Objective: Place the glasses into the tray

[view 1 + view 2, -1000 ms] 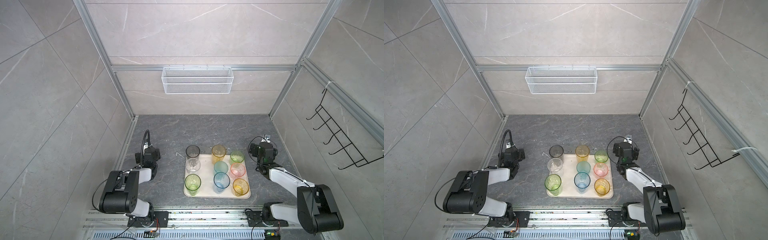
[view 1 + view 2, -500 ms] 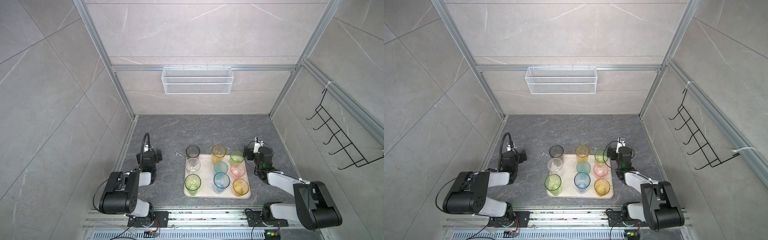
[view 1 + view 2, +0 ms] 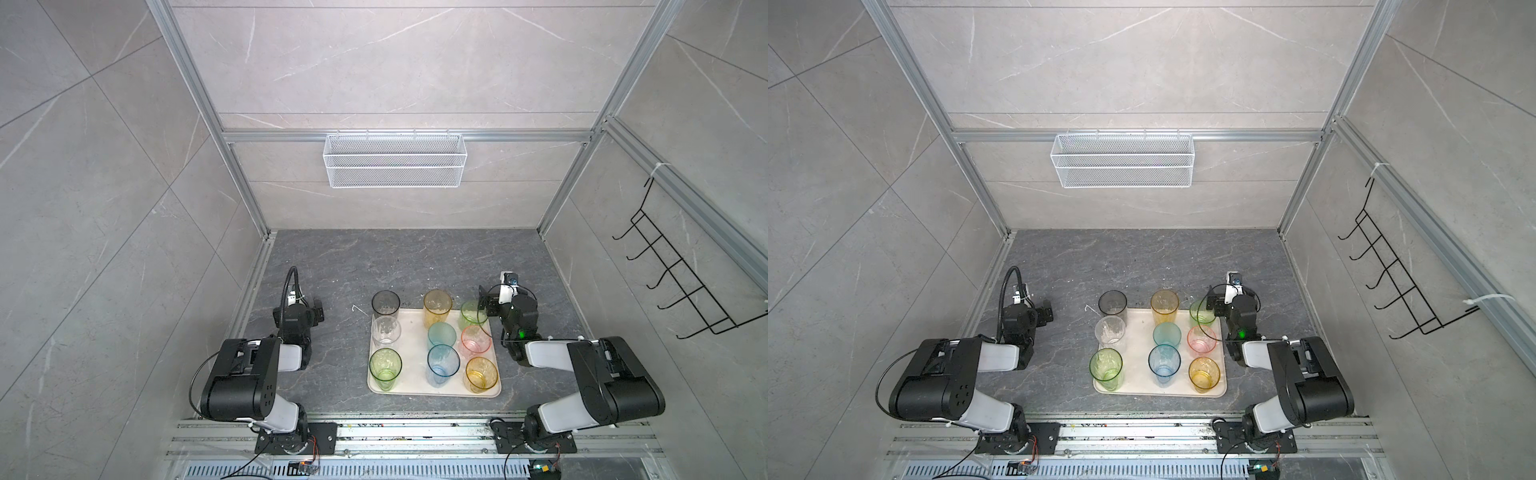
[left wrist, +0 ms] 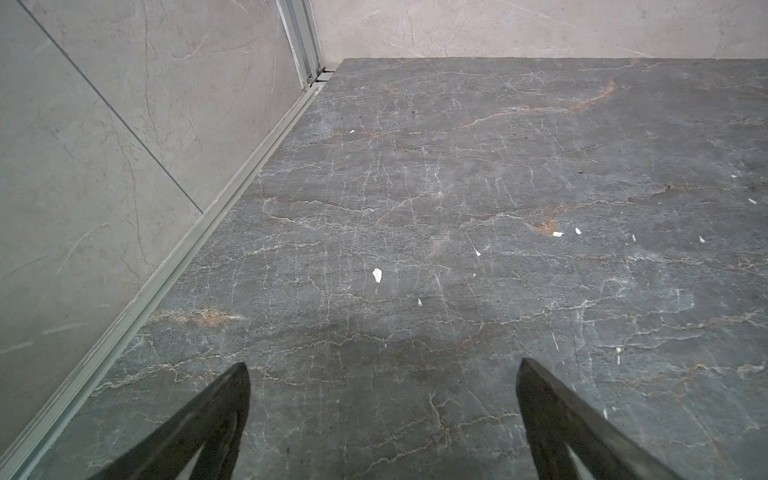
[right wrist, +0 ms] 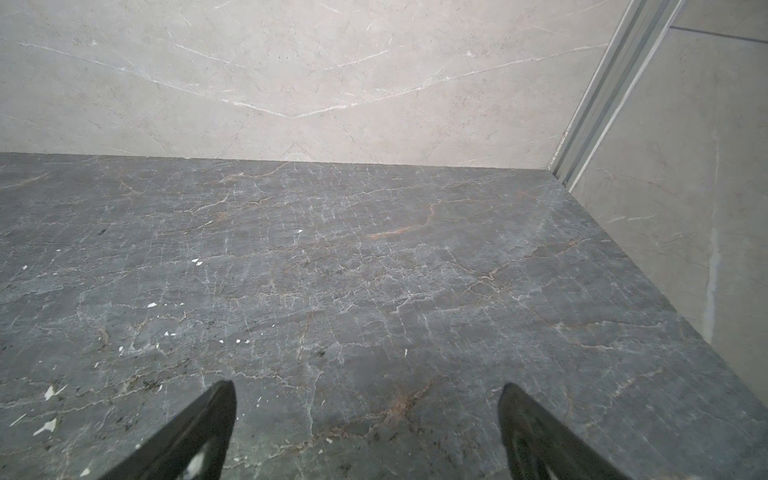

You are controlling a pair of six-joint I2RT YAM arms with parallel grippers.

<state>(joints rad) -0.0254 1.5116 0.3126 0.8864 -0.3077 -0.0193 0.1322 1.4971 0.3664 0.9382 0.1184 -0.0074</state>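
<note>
**Left gripper** [image 4: 383, 365]: the two dark, tapered fingers stand wide apart with nothing between them. Below lies only the dark grey, pale-veined, white-flecked stone-look bench [image 4: 457, 208]. In both top views this gripper sits near the bench's left edge, well apart from the tray.

**Tray:** the flat cream-beige rounded-rectangle tray [image 3: 413, 386], matte with a low raised rim, lies near the bench's front edge at mid-width. Its sides are square to the bench edges. Its wider span runs left to right in both top views.

**Glasses:** nine see-through tapered tumblers [image 3: 1167, 334] stand upright on the tray, long axis vertical, wide mouth up, in three columns.
- Left column, far to near: smoky grey tumbler [image 3: 385, 303], clear tumbler [image 3: 386, 330], near green tumbler [image 3: 385, 365]. The smoky grey tumbler's base is hidden behind the clear tumbler.
- Middle column: far amber tumbler [image 3: 437, 307], teal tumbler [image 3: 441, 336], blue tumbler [image 3: 443, 363].
- Right column: far green tumbler [image 3: 471, 313], pink tumbler [image 3: 476, 340], near amber tumbler [image 3: 481, 374].

**Right gripper** [image 5: 368, 385]: the fingers are spread wide and hold nothing. It points toward the back wall. It sits just beside the tray's far right corner, next to the far green tumbler. Whether it touches that tumbler cannot be told.
</note>
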